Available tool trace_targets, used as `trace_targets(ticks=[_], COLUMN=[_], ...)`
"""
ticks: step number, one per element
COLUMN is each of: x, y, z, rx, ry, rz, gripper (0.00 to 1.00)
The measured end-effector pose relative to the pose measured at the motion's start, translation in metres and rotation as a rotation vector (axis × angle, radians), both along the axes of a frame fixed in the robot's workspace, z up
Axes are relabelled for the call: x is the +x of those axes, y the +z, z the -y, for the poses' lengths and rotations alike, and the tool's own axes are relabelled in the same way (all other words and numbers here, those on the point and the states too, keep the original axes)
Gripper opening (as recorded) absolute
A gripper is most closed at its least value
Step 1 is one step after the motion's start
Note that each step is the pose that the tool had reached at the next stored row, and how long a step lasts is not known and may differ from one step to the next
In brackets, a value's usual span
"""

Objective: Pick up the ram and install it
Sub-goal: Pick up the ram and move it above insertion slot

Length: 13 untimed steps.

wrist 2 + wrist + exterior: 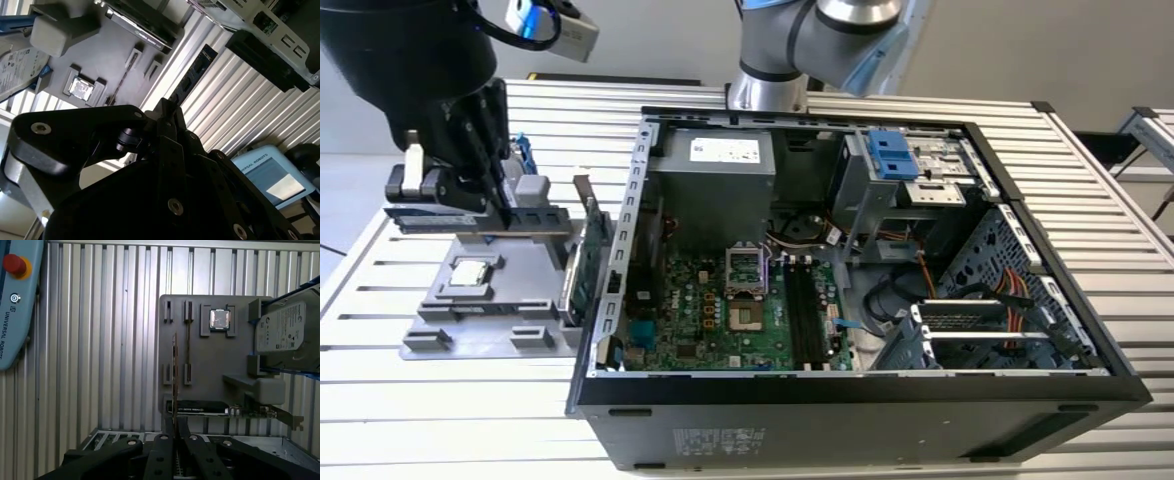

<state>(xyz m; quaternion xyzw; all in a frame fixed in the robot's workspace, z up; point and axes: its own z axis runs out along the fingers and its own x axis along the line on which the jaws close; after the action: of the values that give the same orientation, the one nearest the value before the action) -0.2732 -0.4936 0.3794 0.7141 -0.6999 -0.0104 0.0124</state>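
**Ram (174, 375) gripped in the pincer (174, 432) over the grey tray (215, 365)**

In the first wrist view the ram shows edge-on as a thin strip. The dark fingers (162, 455) press against it from either side, so the pincer is clenched on it. The strip hangs over the tray between two columns of narrow slots.

In the second wrist view the ram appears as a dark, narrow stick with small chips. It juts out from the fingers over the ribbed metal surface (440, 410).

In the exterior view the pincer hangs at the exterior view's left, above the tray. The ram is a bluish strip lying level in its grip, above the tray floor.

The tray also carries four other parts:
- a second ram stick standing in its slots
- a square processor chip (219, 319) seated in a pocket
- a silver hard drive (285, 332) in a blue frame
- a green card (583, 265) standing on edge at the side nearest the computer case (854, 385)

The case lies open on the surface just beside the tray, toward the exterior view's right. Its main board (700, 310) lies flat inside, and the long dark memory slots (803, 315) run along it. The ram is well apart from those slots.

A pale blue control tablet (17, 315) with a red button (14, 264) lies on the surface, apart from the tray
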Motion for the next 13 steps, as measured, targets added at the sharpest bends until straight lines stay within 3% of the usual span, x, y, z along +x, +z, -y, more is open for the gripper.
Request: trace_targets(ticks=[13], x=[0.0221], y=[0.0000], z=[-0.0001], rx=[0.0000], ry=[0.000], rz=[0.0000], gripper=[0.00])
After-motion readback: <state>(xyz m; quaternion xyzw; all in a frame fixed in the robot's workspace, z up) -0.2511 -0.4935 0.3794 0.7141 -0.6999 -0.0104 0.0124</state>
